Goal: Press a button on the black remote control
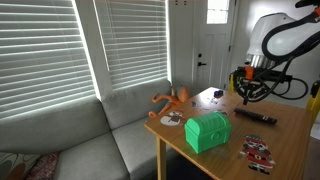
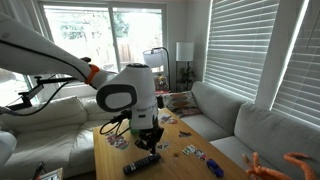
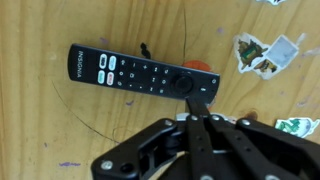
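1. Gripper [image 3: 196, 120] has its fingers drawn together into one blunt tip, with nothing between them. It hangs over the wooden table [image 3: 60, 130], just beside the long edge of the black remote control [image 3: 140, 72], and seems not to touch it.
2. That remote lies flat and face up, buttons in rows along it and a round pad [image 3: 181, 82] at the end nearest the tip. In an exterior view the remote [image 2: 140, 164] sits just below the gripper [image 2: 148, 143].
3. Press with the fingers together, so the tip acts as a single finger.
4. Likely best: shift sideways until the tip stands over one button, then descend straight.
5. Push gently. The bar is slim and loose on smooth wood, so an off-centre push may slide or tilt it.
6. One orange-red sticker piece lies partly under the remote, near the tip.
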Robot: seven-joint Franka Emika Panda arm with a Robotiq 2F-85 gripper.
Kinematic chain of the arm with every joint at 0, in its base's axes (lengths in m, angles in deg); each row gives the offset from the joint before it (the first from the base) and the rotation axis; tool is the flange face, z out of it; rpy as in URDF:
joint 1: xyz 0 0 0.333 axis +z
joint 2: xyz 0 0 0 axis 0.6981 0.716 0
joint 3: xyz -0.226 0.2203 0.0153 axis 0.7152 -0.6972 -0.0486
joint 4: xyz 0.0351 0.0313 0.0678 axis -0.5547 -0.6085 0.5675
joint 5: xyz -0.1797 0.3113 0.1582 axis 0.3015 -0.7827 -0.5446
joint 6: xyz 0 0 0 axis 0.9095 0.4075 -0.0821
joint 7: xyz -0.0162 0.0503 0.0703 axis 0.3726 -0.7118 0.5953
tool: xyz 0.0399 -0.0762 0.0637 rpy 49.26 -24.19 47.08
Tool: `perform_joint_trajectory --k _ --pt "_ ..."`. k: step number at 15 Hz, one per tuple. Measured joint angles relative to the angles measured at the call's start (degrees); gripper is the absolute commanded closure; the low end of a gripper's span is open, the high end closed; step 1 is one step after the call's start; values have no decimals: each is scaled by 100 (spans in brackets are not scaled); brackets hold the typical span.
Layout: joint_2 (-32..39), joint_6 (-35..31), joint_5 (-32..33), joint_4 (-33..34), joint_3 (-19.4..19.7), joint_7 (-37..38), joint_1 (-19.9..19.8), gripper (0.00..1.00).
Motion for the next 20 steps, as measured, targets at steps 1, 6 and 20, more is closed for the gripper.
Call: perform_joint_trajectory --k 1,6,20 --pt "36 -24 12 0 0 37 0 100" --pt "203 -120 20 3 28 119 0 100" --pt "313 -123 21 3 81 127 0 100"
